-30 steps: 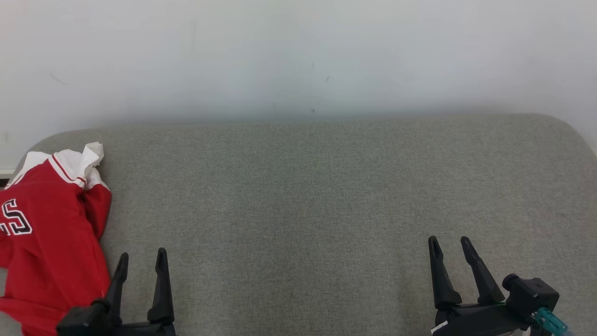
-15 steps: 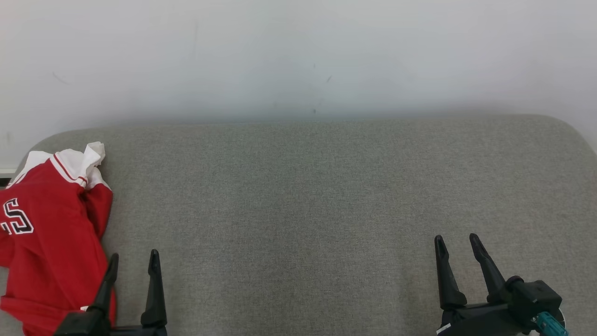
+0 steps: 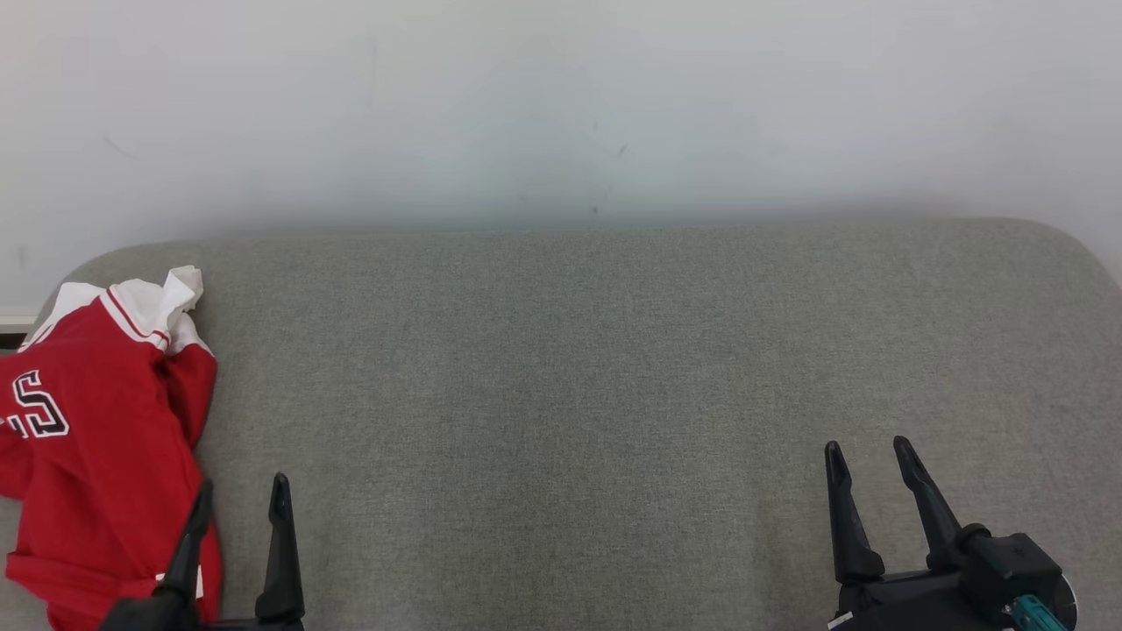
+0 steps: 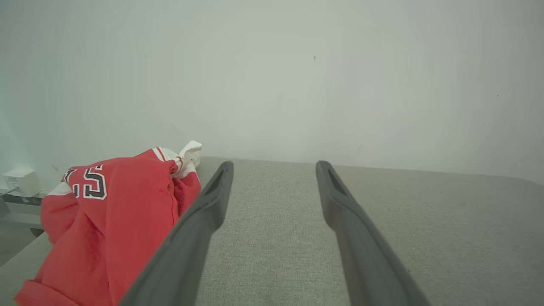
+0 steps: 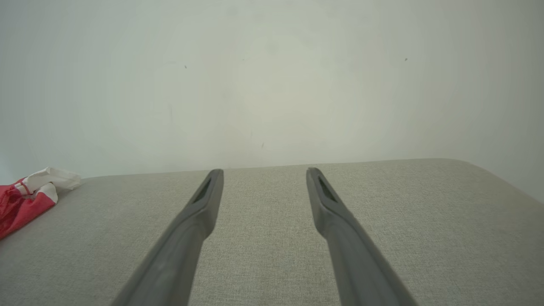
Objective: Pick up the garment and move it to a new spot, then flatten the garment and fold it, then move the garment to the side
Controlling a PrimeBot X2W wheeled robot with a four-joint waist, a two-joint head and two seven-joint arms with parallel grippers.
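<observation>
At the far left edge of the surface (image 3: 570, 368), the red garment (image 3: 96, 438) is lying crumpled, the left gripper (image 3: 243, 484) hovering just beside it, jaws apart; the right gripper (image 3: 868, 445) is idling well away, also apart. Likely risk: pinching one bunched layer, cloth slipping off the edge

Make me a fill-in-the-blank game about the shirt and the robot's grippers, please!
The crumpled shirt is mostly ____ with white trim.
It lies at the robot's ____ end of the grey cushion.
The left gripper and the right gripper both have their fingers ____.
The gripper nearest the shirt is the ____ one.
Missing words: red; left; open; left.
</observation>
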